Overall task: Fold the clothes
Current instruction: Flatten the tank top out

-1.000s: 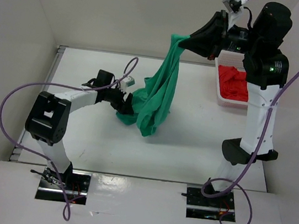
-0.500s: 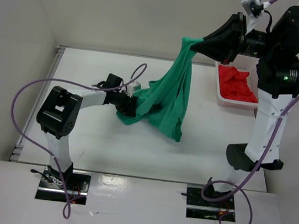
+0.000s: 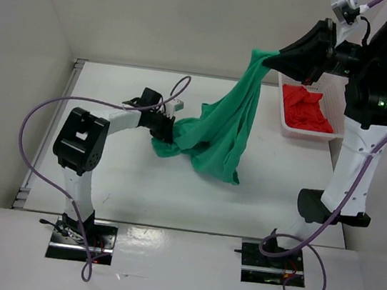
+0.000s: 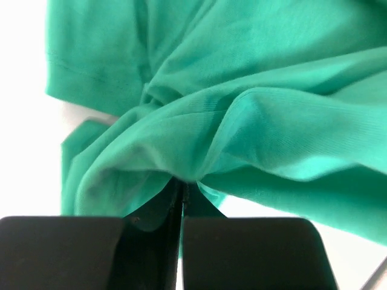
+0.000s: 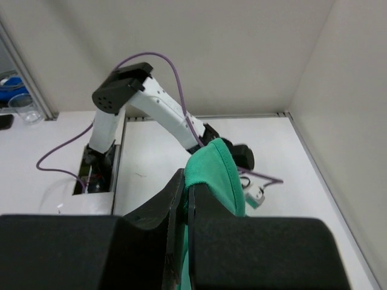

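Left fingers point(image 4: 148, 232) newly clamped on T-shirt point(image 3: 221, 131); right fingers point(image 5: 158, 211), clamped too, lifted it rightward.

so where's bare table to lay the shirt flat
Bare: the near strip of table between shirt and the front edge, and the far left corner behind the left arm. Crowded: far right, by the tray.

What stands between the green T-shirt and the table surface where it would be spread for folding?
Nothing visible does. The left pincer and right pincer are both shut on the T-shirt, and the table around it shows bare white. The red garment lies in its bin at the right, apart from it.
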{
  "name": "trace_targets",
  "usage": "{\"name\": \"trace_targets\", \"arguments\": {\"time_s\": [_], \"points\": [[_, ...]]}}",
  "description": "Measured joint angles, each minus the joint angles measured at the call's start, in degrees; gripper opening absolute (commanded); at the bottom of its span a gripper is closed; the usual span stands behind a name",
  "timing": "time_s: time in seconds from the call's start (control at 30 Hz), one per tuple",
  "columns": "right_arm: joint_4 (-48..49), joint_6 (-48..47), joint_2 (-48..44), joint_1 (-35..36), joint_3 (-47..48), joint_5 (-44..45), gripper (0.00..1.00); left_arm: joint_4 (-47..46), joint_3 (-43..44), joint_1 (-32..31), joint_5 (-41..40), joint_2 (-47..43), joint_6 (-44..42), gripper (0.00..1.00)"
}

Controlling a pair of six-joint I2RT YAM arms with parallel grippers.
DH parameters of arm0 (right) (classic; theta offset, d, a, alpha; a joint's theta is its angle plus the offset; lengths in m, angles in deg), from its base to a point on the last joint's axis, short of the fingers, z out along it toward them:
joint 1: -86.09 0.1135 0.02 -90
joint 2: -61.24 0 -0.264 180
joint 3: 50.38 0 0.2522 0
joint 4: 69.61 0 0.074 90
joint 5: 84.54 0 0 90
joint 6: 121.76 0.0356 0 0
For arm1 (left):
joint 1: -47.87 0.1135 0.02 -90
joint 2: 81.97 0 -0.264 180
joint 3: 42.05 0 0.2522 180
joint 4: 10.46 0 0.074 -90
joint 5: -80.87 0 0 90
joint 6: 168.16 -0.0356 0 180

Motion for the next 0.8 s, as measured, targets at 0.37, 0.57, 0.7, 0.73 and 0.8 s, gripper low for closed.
{"name": "trace_targets", "arguments": {"time_s": [0.37,0.57,0.7,0.73,0.8], "points": [[5.86,0.83,-3.06,-10.6,-9.64,-1.53,0.0,16.85,34.07,10.8,-4.48,-6.32,-3.54,0.0],[7.39,0.81,0.28,-12.83,-9.64,1.07,0.0,22.99,55.63,16.68,-6.19,-9.11,-5.64,0.0],[7.32,0.35,2.8,-15.06,-8.72,3.21,0.0,23.98,58.36,20.26,-5.66,-12.35,-6.49,0.0],[7.34,0.35,3.21,-16.02,-8.46,3.52,0.0,23.87,57.53,21.35,-5.42,-13.38,-6.49,0.0],[7.3,0.44,3.78,-18.12,-7.89,3.96,0.0,23.61,55.45,23.65,-5.07,-15.3,-6.49,0.0]]}}
